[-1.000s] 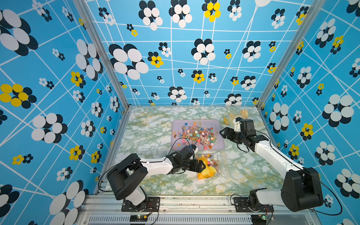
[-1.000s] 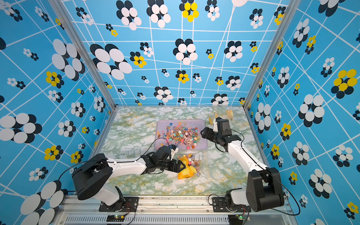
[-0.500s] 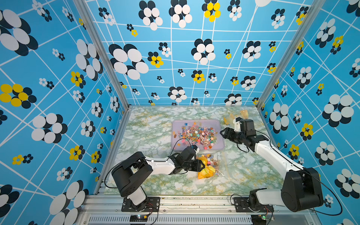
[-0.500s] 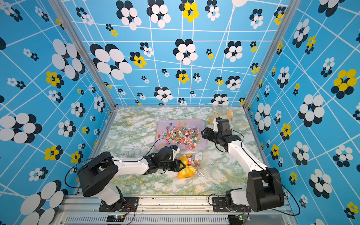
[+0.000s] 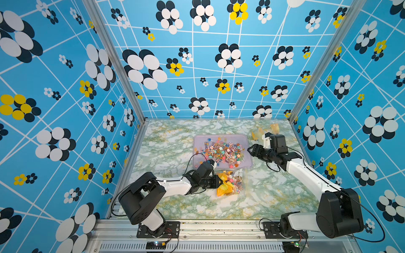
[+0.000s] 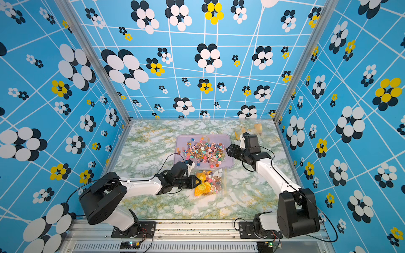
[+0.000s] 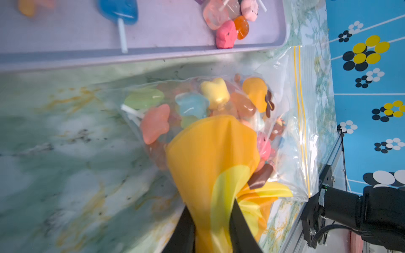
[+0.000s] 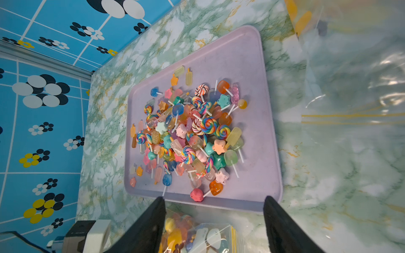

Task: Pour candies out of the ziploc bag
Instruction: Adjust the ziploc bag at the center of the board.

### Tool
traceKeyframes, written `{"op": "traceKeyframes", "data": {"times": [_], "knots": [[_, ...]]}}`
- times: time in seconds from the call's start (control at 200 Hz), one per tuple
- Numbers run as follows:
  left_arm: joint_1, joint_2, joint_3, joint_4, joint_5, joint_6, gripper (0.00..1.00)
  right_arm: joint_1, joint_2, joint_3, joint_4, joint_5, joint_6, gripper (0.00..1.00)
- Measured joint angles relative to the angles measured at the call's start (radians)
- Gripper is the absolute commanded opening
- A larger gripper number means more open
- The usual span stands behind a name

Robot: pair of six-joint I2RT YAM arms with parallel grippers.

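The clear ziploc bag [image 5: 235, 183] [image 6: 215, 183] lies flat on the marble table just in front of a lavender tray [image 5: 247, 140] [image 6: 182, 140]. Some candies [image 7: 197, 103] are still inside it, and its yellow-striped zip edge [image 7: 299, 109] points away from my left arm. My left gripper [image 5: 219, 181] [image 6: 198, 181] [image 7: 211, 210] is shut on the bag's bunched orange-yellow end. A heap of candies [image 5: 221, 151] [image 8: 188, 131] lies on the tray. My right gripper [image 5: 251, 150] [image 6: 229, 150] [image 8: 213, 199] stands open and holds nothing, by the tray's right edge.
A second clear bag [image 5: 266, 130] [image 6: 249, 130] with orange print lies at the back right, behind my right wrist. Patterned blue walls close in the table on three sides. A metal rail [image 5: 219, 225] runs along the front.
My left gripper has closed on the bag's orange-yellow end. My left arm's base link has turned a little. The right arm has hardly moved.
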Motion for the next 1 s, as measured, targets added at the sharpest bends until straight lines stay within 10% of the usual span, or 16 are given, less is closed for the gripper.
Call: {"op": "traceKeyframes", "data": {"times": [0.48,0.999], "knots": [[0.103,-0.192,0.011,-0.236,-0.105,0.126,0.58,0.0,0.031,-0.01,-0.014,-0.071,-0.019,0.49],[0.039,-0.151,0.23,-0.364,-0.201,0.232,0.58,0.051,-0.011,-0.125,-0.188,0.05,-0.029,0.34]]}}
